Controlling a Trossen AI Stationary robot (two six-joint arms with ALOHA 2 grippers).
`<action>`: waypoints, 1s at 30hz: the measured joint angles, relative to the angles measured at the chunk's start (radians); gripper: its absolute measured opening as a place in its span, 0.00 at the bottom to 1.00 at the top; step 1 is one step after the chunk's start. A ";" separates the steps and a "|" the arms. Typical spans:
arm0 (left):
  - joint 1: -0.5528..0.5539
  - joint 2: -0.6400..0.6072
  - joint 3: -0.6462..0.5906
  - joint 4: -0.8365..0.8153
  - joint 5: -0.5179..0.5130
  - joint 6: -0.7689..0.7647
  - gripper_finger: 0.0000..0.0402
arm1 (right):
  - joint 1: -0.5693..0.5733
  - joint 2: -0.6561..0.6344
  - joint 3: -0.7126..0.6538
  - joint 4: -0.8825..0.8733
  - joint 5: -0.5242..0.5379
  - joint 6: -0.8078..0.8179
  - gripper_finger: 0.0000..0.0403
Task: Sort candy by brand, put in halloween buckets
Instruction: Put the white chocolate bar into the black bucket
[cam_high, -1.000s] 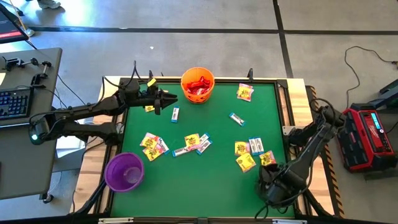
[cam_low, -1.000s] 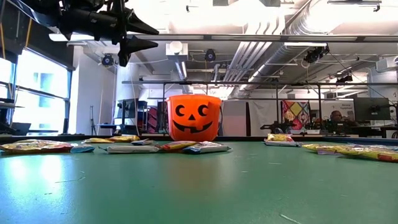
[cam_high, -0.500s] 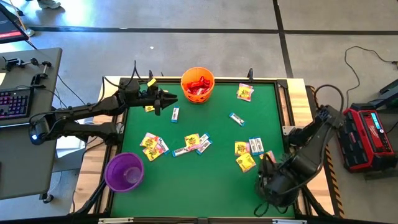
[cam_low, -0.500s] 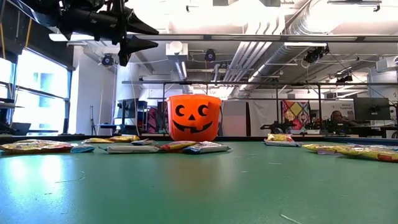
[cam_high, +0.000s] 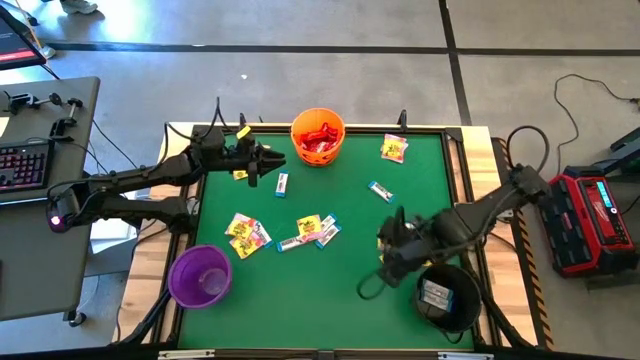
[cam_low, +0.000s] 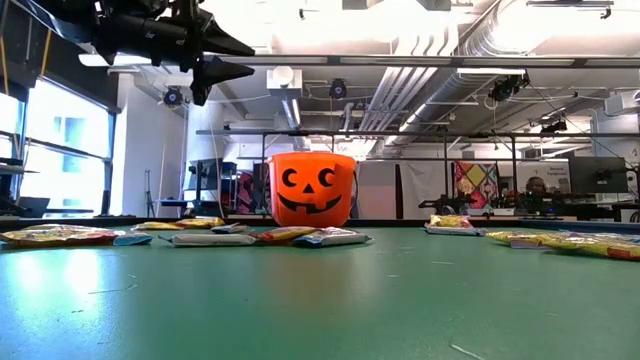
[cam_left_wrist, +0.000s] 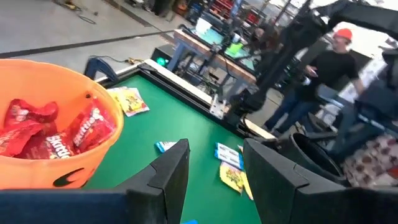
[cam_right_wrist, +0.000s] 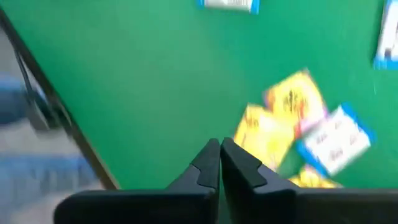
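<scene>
Candy, loose on the green table (cam_high: 340, 290): a middle cluster of yellow, red and white-blue packets (cam_high: 310, 231); a second heap (cam_high: 246, 234) to its left; one white-blue packet (cam_high: 380, 191) alone toward the far side; one yellow packet (cam_high: 394, 149) near the far right corner; one white-blue packet (cam_high: 282, 183) just beside my left gripper.

Orange bucket (cam_high: 318, 137): far edge, middle, upright, red packets inside. Pumpkin face shows in the low view.

Purple bucket (cam_high: 200, 276): near left corner, nothing visible inside.

Black bucket (cam_high: 447, 295): near right corner, a white-blue packet (cam_high: 435, 292) lying in it.

My right gripper (cam_high: 385, 252): over the table just left of the black bucket, above the spot where the right-hand packets lie; fingers (cam_right_wrist: 208, 163) pressed together, holding nothing. My arm covers part of those packets from above.

My left gripper (cam_high: 262, 160): raised near the far left, just left of the orange bucket, fingers (cam_left_wrist: 171, 171) parted, nothing between them.

A person in a red cap (cam_left_wrist: 328, 67) stands beyond the table.
</scene>
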 joint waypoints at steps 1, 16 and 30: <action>0.000 0.000 0.000 -0.005 0.025 0.011 0.36 | -0.021 0.000 -0.005 0.035 0.022 -0.016 0.01; -0.058 0.000 0.000 -0.340 0.095 0.290 0.36 | -0.299 0.001 -0.509 1.034 -0.072 -0.561 0.00; -0.213 0.000 0.000 -0.430 -0.070 0.203 0.36 | -0.541 0.052 -0.710 1.240 -0.097 -0.293 0.27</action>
